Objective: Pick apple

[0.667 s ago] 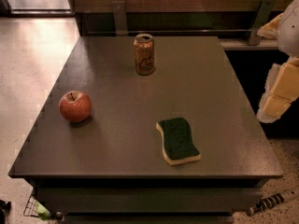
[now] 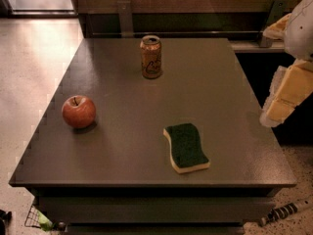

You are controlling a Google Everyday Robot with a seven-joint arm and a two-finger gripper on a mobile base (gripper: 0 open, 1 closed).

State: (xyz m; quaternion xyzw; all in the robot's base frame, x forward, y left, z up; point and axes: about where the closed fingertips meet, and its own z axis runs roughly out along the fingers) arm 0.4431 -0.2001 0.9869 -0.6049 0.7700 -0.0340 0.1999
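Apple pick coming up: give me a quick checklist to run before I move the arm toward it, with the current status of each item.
1. Apple located: ok. It sits on the left side of the table, stem up.
2. Space around the apple free: ok. The can at the back and the sponge near the front are both well apart from it.
3. Apple safely away from the table edge: ok, though it is close to the left edge.
4. Gripper lined up over the apple: not ok. It is at the right edge of the view, beyond the table's right side.
5. Gripper ready to grasp: ok, it is fully open.
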